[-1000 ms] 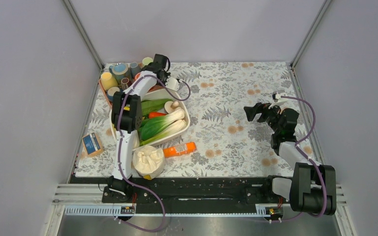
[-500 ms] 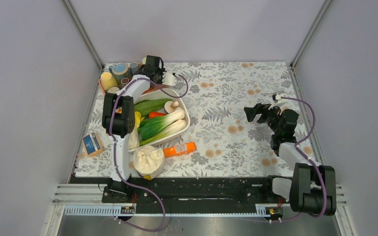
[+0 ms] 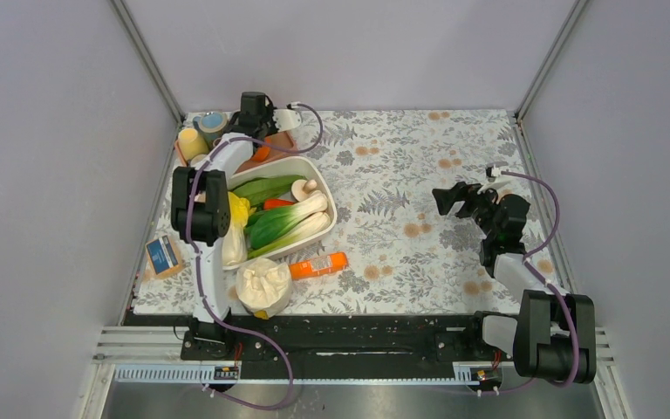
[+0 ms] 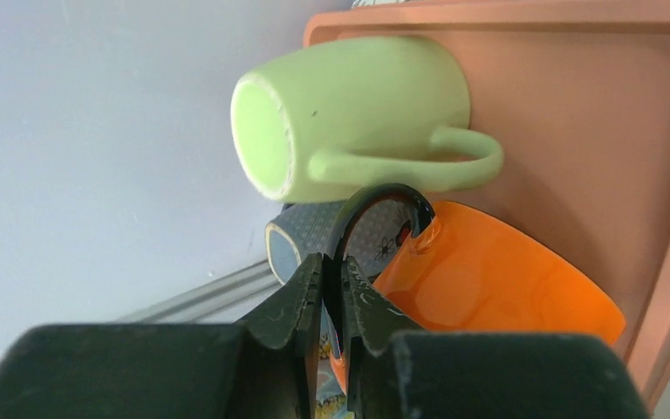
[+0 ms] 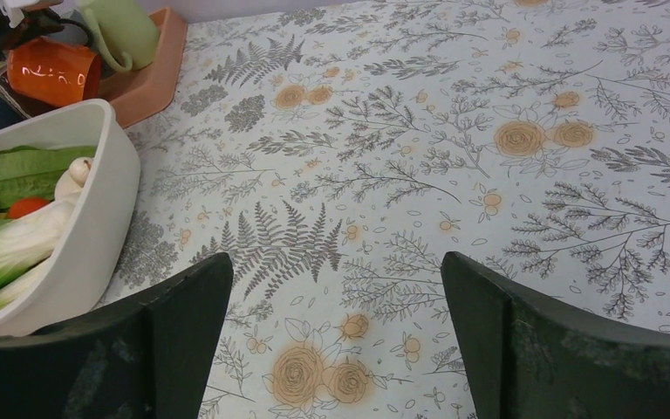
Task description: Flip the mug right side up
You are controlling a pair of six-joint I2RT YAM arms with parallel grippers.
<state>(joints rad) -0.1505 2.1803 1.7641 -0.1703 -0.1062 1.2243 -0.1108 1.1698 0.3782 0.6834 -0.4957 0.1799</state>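
Target = orange mug (image 4: 497,292): glossy orange body, thin black loop handle, light reflections on the side that faces the right wrist cam. Handle is pinched between the closed fingers of the left gripper (image 4: 331,262), body hanging off the far side of the fingers. It sits over the salmon tray (image 4: 576,131), near its edge. Axis looks tilted, not upright. Mouth isn't visible in any view, and contact with the tray can't be confirmed.

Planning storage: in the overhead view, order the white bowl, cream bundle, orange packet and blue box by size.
1. white bowl, largest
2. cream bundle
3. orange packet and blue box look about alike, so I won't rank them.
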